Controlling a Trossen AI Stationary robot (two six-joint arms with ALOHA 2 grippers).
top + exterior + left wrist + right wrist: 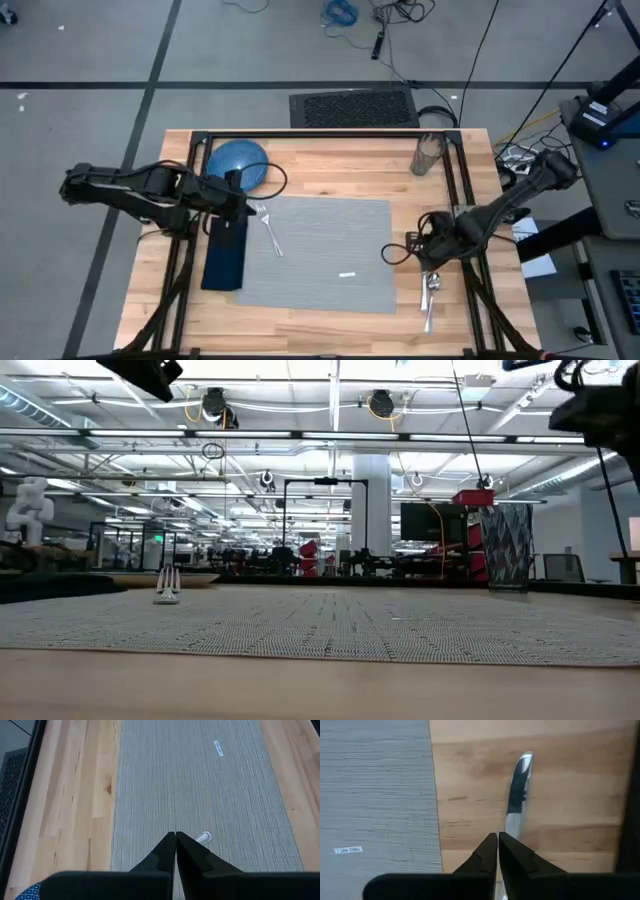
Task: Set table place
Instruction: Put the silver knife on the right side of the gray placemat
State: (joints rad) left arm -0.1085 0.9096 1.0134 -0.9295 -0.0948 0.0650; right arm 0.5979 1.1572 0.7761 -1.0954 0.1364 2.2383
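Note:
The light-grey placemat (320,255) lies flat in the middle of the wooden table (330,170). A fork (270,230) rests on the mat's left part, its tines (167,588) toward the far edge. A knife (517,790) lies on the bare wood just off the mat's right edge. My left gripper (175,836) hangs shut above the fork's far end (202,838). My right gripper (498,836) hangs shut above the knife. In the low view both arms show only at the top, well above the tabletop.
A blue dish (238,165) sits at the far left corner. A dark navy napkin (225,250) lies along the mat's left edge. A glass (428,155) stands at the far right. Black frame rails (330,133) border the tabletop.

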